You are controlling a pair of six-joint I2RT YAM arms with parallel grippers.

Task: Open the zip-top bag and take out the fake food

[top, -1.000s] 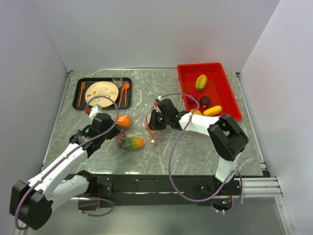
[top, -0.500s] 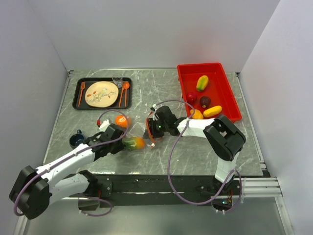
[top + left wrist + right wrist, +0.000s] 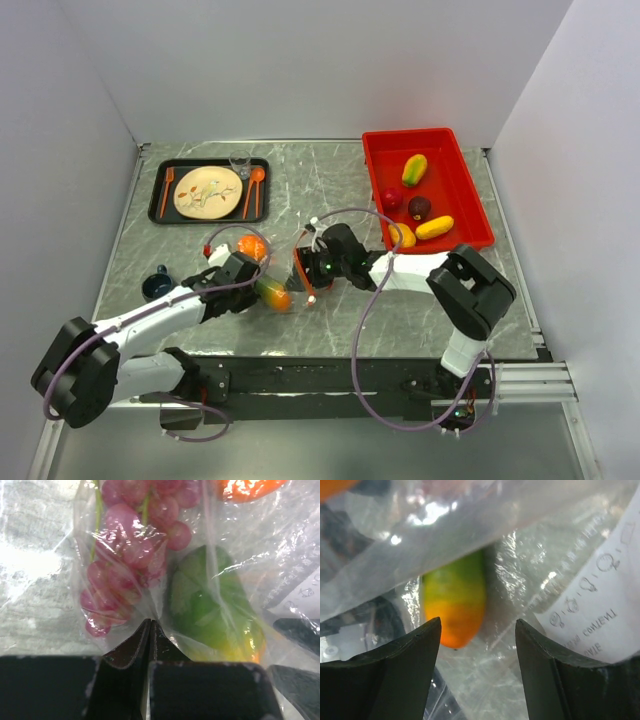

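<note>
From the left wrist alone, grapes (image 3: 131,550) show inside the zip-top bag (image 3: 282,540).

Grapes (image 3: 131,550) and mango (image 3: 210,607) inside clear bag (image 3: 282,535)

The top camera looks down from behind the arms; wrist cameras, close behind left claw (image 3: 150,625) and right claw (image 3: 477,622), share the green-orange plastic mango (image 3: 210,610) in the clear floppy bag (image 3: 280,530) ahead.

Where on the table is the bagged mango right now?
In the top view the mango lies left of the table centre, inside the zip-top bag, between the left pincer and right pincer, just below the orange fruit.
</note>
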